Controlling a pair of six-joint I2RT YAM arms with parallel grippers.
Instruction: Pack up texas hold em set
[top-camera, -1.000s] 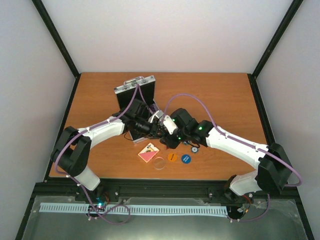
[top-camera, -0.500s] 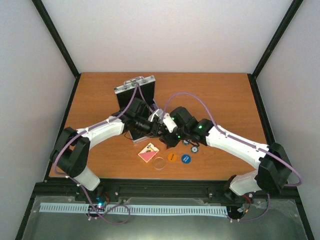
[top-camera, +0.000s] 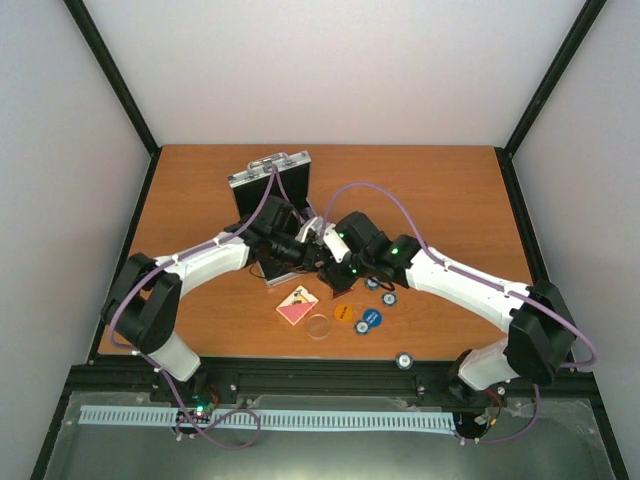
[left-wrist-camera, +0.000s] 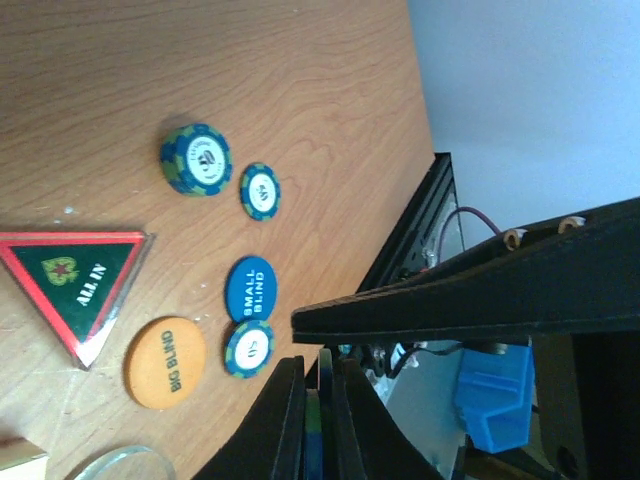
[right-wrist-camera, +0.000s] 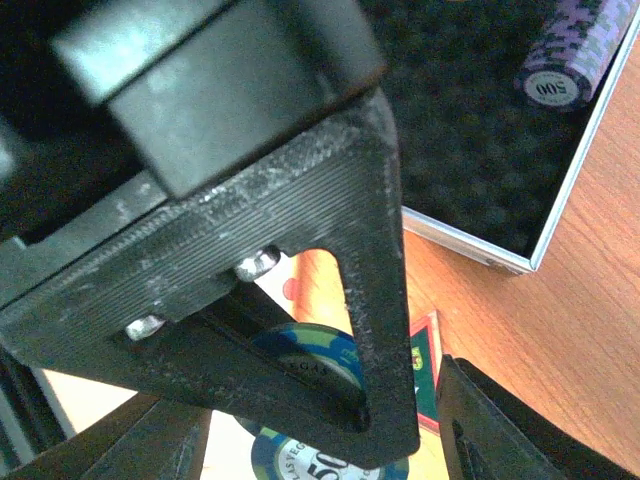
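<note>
One blue-white chip (left-wrist-camera: 314, 450), seemingly, in the closed left claw (left-wrist-camera: 318, 366)

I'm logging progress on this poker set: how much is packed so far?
Done: a purple chip stack sits in the open case. In hand: the left claw pinches a blue chip edge-on. Still out: the card deck, triangle, orange disc, blue disc, clear disc and loose chips lie on the table, one stray chip at its front edge.
</note>
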